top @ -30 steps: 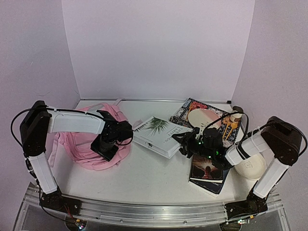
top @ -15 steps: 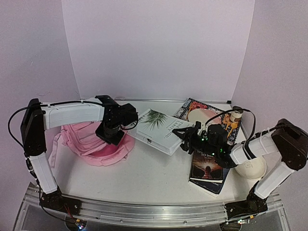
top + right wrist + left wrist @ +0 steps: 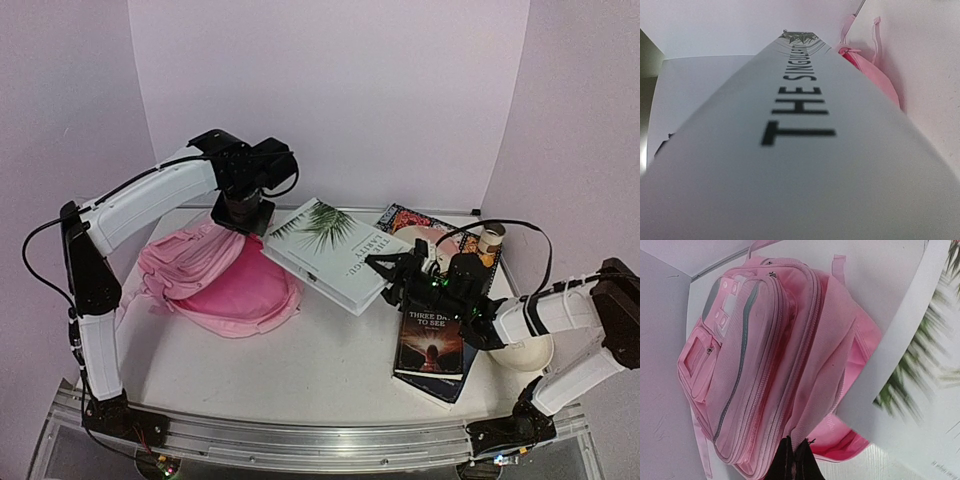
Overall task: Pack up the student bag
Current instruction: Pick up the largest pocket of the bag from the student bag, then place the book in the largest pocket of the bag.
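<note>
The pink backpack (image 3: pixel 225 290) lies on the left of the table (image 3: pixel 300 370), its upper edge pinched by the left end effector (image 3: pixel 246 212), while the right end effector (image 3: pixel 392 278) clamps a tilted white book (image 3: pixel 325 245).

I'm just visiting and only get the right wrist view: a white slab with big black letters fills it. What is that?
Observer: A white book with a palm leaf on its cover. The right gripper holds its near end.
Operator: And the pink bit in the corner?
Observer: That's the student bag, a soft backpack slumped on the table to the left of the book.
Operator: Is anything holding the bag?
Observer: Yes. The left gripper is shut on a fold of its fabric, reaching in from above.
</note>
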Tool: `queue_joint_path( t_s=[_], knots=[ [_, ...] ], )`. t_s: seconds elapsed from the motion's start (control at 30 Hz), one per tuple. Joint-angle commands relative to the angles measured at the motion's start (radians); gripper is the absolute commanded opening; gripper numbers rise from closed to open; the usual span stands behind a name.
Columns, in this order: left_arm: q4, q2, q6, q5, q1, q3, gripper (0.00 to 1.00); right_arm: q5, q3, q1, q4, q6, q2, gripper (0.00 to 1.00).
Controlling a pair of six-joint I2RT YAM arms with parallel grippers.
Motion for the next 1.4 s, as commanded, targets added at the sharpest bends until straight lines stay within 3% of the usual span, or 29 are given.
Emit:
queue_joint_path(
  t_s=[0.0,0.17,0.3,0.4,0.6,0.77,1.1,1.37],
  knots=[
    [-0.019,-0.003,-0.025,-0.051,0.026,0.109,0.00,-0.038,-0.034,0.012,0.154,-0.030,-0.046,0.36],
    [-0.017,-0.001,-0.047,-0.049,0.060,0.072,0.00,0.093,-0.146,0.012,0.098,-0.027,-0.169,0.38],
    [-0.015,-0.005,-0.050,0.014,0.060,0.090,0.00,0.057,-0.077,0.015,-0.111,-0.115,-0.233,0.39],
    [-0.007,-0.006,-0.041,0.099,0.059,0.125,0.00,0.038,-0.002,0.028,-0.168,-0.171,-0.230,0.38],
    [0.039,-0.024,-0.034,0.277,0.058,0.200,0.00,0.027,0.087,0.057,-0.128,-0.167,-0.137,0.37],
    [0.066,-0.042,-0.049,0.315,0.058,0.236,0.00,0.036,0.113,0.087,-0.082,-0.136,-0.063,0.37],
    [0.120,-0.080,-0.100,0.395,0.058,0.225,0.00,0.085,0.109,0.114,-0.031,-0.119,0.033,0.37],
    [0.197,-0.133,-0.105,0.534,0.058,0.147,0.00,0.092,0.261,0.133,0.023,-0.101,0.199,0.37]
  ],
)
